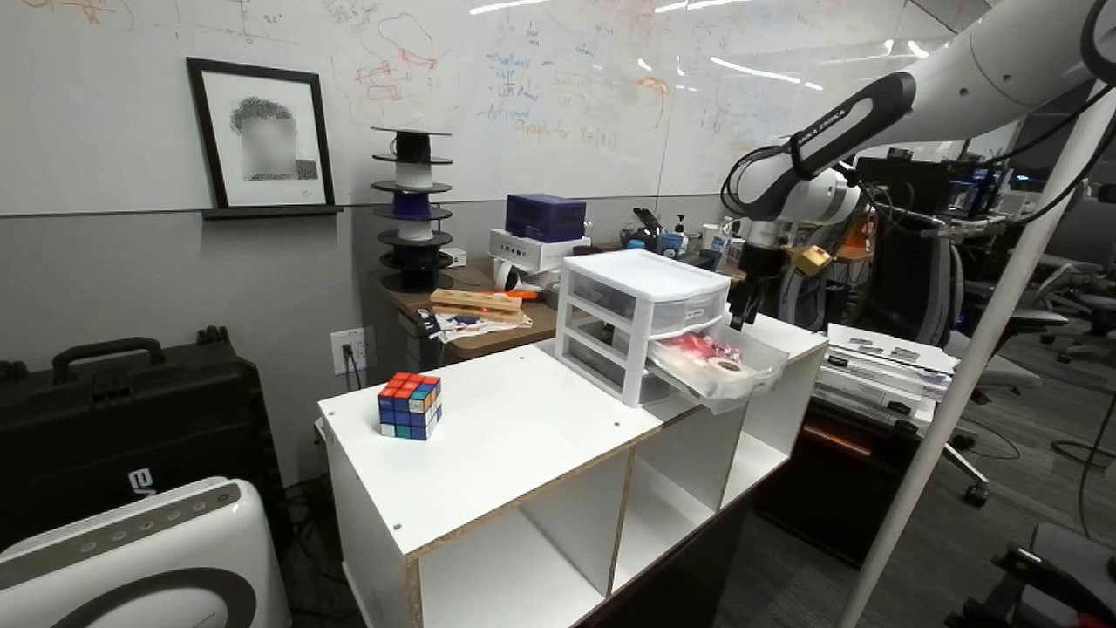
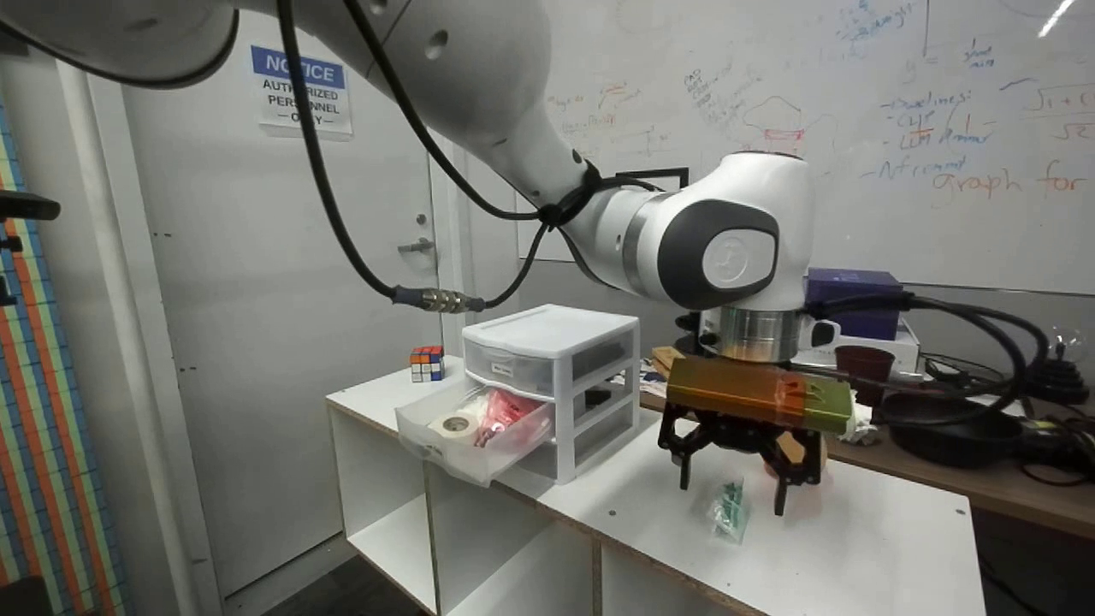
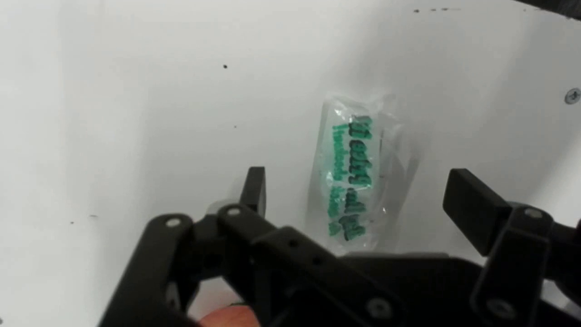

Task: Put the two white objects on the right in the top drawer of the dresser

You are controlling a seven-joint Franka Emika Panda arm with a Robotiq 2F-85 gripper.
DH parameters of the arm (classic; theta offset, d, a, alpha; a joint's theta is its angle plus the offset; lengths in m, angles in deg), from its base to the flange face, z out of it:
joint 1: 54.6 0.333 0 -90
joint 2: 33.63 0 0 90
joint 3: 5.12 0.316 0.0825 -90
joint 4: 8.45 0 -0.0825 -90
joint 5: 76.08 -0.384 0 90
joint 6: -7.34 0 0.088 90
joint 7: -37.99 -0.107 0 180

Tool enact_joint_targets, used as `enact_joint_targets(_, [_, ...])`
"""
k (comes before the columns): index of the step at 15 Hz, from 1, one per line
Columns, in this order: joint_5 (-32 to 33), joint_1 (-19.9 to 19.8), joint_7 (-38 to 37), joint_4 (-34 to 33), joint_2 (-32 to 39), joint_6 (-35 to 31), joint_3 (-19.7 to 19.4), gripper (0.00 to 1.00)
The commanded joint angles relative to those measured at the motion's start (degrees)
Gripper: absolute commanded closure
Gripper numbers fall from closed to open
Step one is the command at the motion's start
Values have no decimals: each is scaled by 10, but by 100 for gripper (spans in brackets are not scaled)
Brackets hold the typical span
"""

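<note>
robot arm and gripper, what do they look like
The rounded white robot arm has dark grey panels, one lettered "EMIKA", and thick black cables. Its wrist ends in a silver metal collar; an orange and yellow-green block tops the black, jointed-link gripper, whose fingers are black and blocky.

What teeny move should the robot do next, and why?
Probably ease straight down a little: the gripper seems to hang above the green-lettered packet, its jaws open on either side of it in the wrist view, with nothing held yet.
</note>
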Motion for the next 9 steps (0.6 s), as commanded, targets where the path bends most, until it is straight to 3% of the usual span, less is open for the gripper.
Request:
enact_joint_targets(1, [12,-1,-11,-37,28,2,14,26])
enact_joint_targets(4, [36,5,-15,-19,21,0,2,36])
enact_joint_targets(9, [76,3,-20,50,-34,-14,-12,78])
